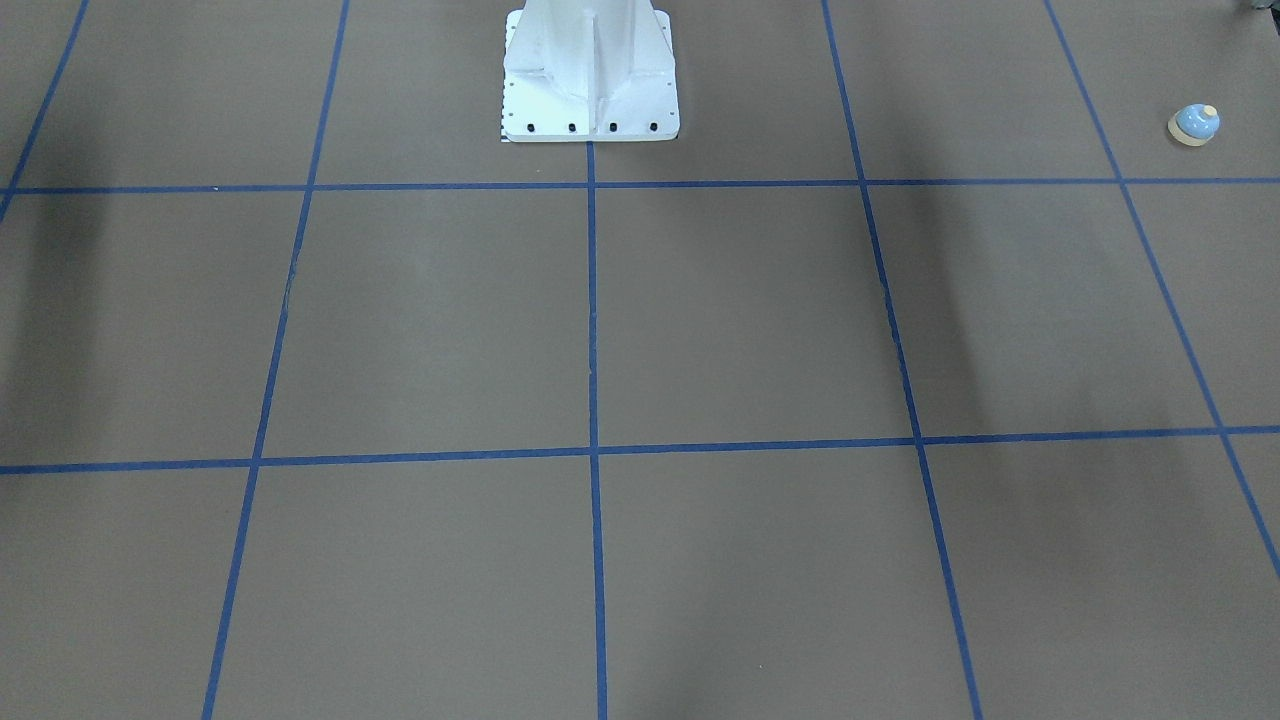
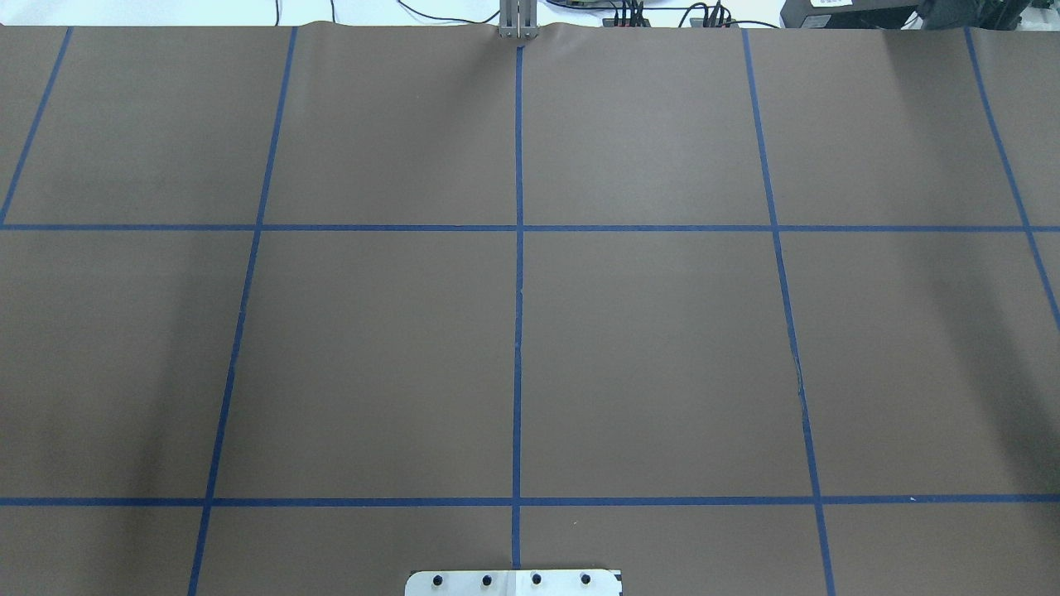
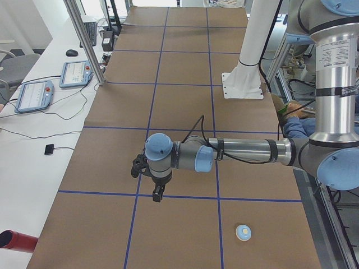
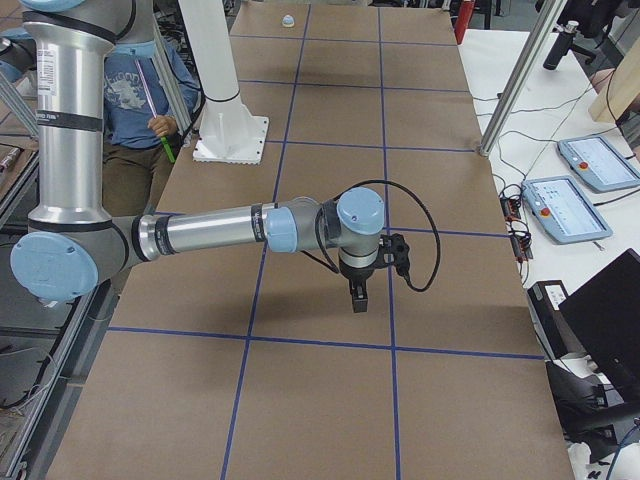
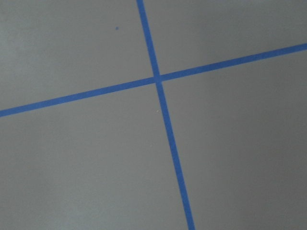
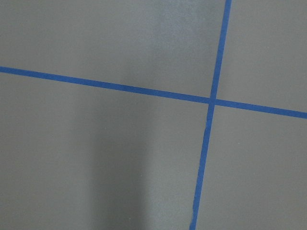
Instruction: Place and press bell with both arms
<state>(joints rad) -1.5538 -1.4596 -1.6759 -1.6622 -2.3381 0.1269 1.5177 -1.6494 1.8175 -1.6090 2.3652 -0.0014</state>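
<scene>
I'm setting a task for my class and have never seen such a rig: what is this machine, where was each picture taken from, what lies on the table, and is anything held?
Six cameras caught one moment. The machine has a left arm and a right arm, each ending in a pincer. One camera faces the robot, one looks over its shoulders; both show the brown table with blue tape lines. Two at the table's ends show the left pincer and right pincer hanging above the table. Two wrist cameras see only table and tape. A small blue bell sits on the table, apart from both arms. I see nothing held; whether the pincers are open I cannot tell.
</scene>
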